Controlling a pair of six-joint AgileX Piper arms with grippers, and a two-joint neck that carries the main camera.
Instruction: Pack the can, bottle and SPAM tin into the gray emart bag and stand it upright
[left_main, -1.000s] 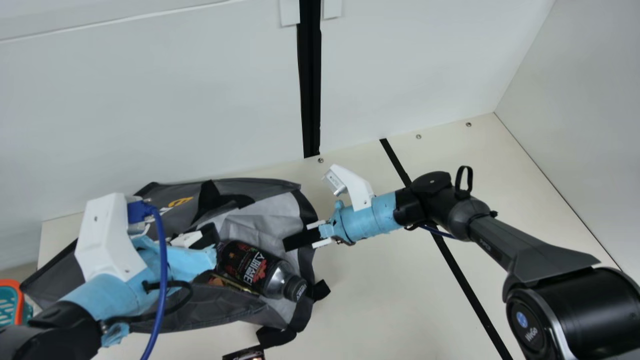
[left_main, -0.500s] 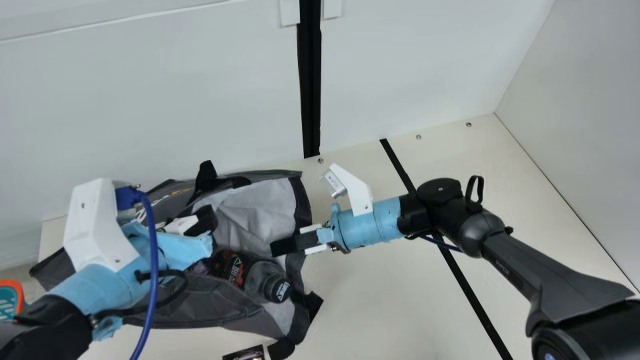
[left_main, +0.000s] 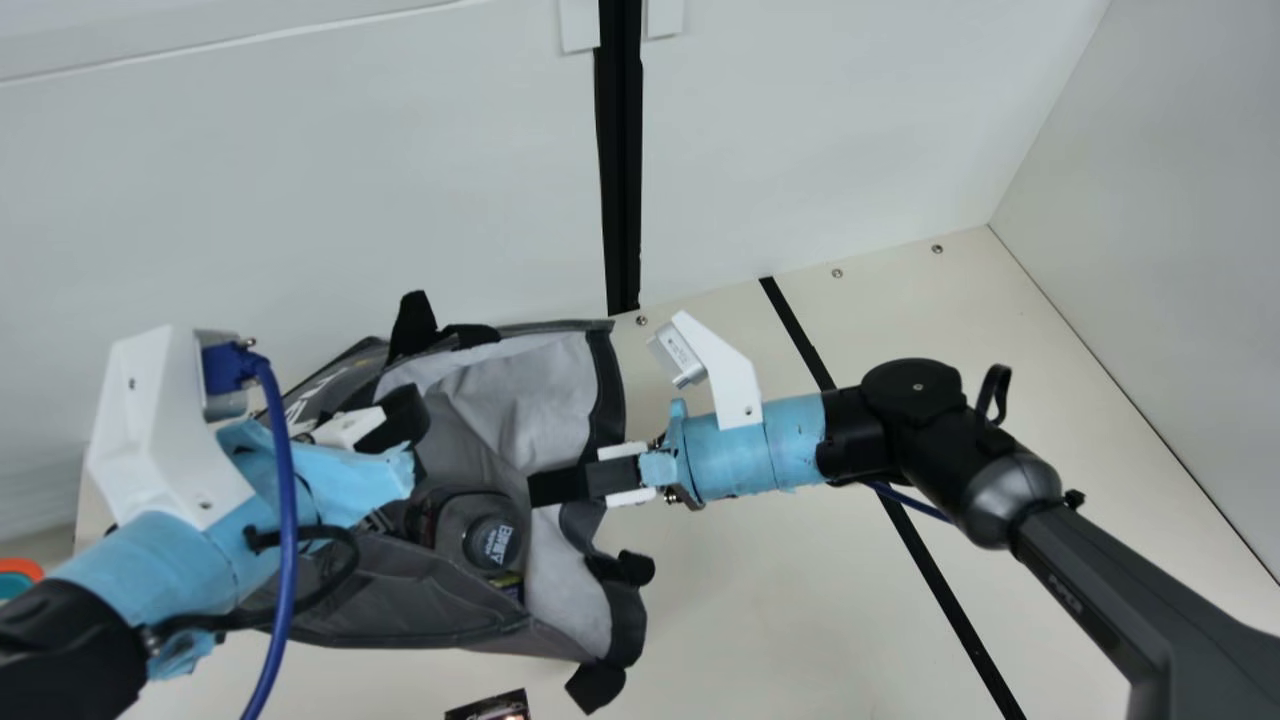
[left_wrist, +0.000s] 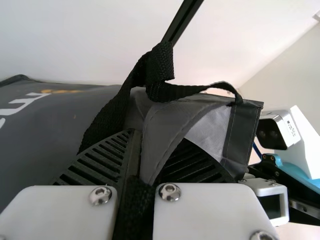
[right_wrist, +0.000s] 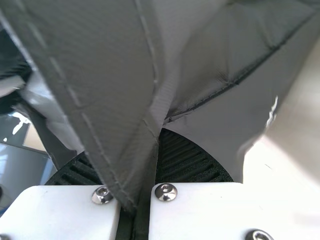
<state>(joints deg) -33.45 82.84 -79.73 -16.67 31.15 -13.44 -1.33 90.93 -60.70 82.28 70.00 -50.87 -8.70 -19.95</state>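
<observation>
"State of the packing, please?"

"Advanced, in my judgement. The bottle is inside the gray bag, between the two pincers, its cap nearer the right one. Just beside it, further under the right pincer's tips, sits a yellow-marked item. It may be the SPAM tin; too little is exposed to certify it."

"And the can?"

"Cannot be confirmed. A dark printed item lies on the table, outside the bag, on the near side of the right pincer. I cannot tell whether it belongs to the task."

"Condition of the pincers?"

"Left pincer: clenched on the bag's black strap, with gray cloth beside it. Right pincer: clenched too, a fold of the bag's cloth nipped at the mouth."

"Does the bag stand?"

"It leans, by my reading, with its mouth open towards the right pincer. Standing it upright is the step in hand and the chief work outstanding. What remains, I judge, is to level the base, settle the contents and let go with both pincers. If either lets go early, the bag could slump and the bottle slide towards the mouth."
</observation>
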